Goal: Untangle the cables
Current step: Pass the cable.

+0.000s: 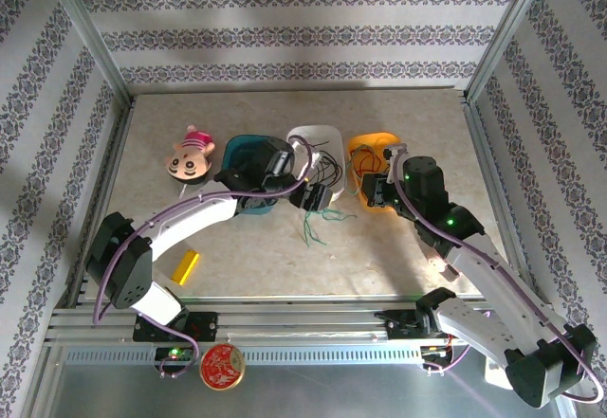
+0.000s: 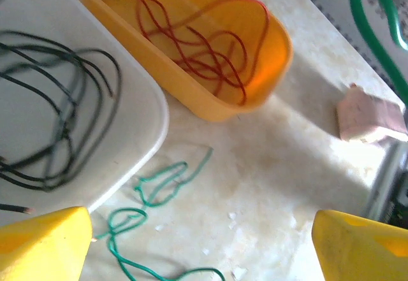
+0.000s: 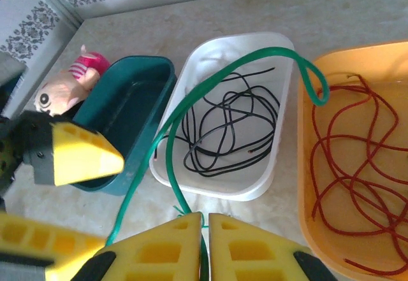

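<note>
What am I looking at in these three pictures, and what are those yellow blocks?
Two robot arms stand at the near edge of a table. One picture looks down from above; the other two come from a camera on each wrist, so the yellow pads are gripper fingers. The right gripper is shut on a green cable. The left gripper hangs open above loose green cable on the table. The white bin holds black cables, the orange bin red cables. A teal bin and a plush toy sit alongside.
</note>
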